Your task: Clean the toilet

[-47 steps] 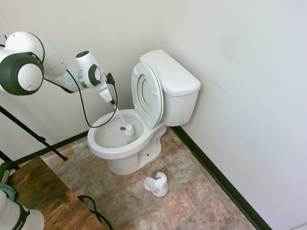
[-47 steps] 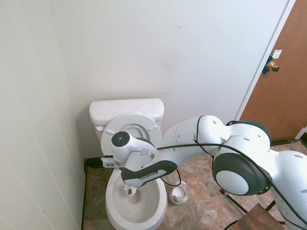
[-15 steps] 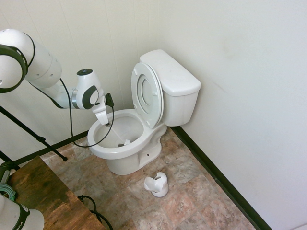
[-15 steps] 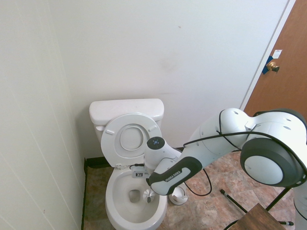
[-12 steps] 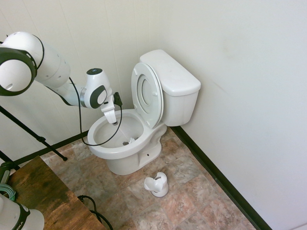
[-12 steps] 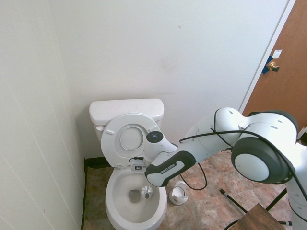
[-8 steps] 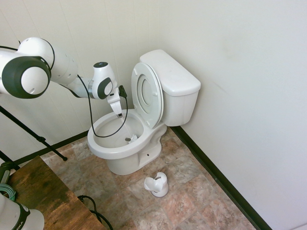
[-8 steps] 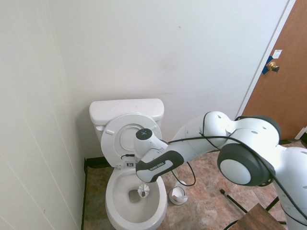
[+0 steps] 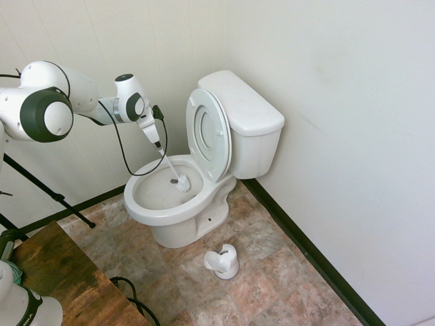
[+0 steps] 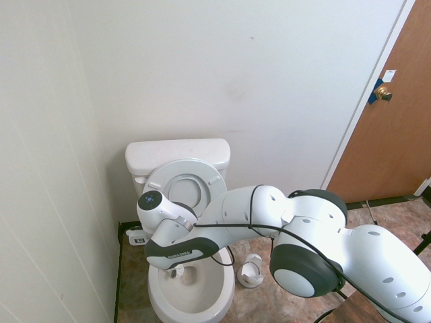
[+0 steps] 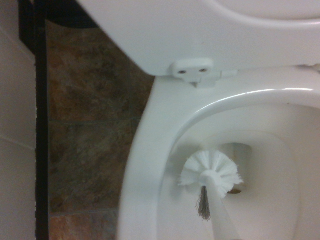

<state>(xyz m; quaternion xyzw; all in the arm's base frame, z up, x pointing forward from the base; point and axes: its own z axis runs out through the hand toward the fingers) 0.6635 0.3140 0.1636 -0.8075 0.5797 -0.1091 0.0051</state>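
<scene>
Claw [image 9: 158, 143] pinching white toilet brush [image 9: 178, 179] handle – bristle head down inside toilet [image 9: 204, 163] bowl, seat and lid up

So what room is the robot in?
It looks like a bathroom. There's a white toilet with its seat and lid up, a toilet brush reaching down into the bowl, and the brush's little white holder standing on the tiled floor beside it.
</scene>
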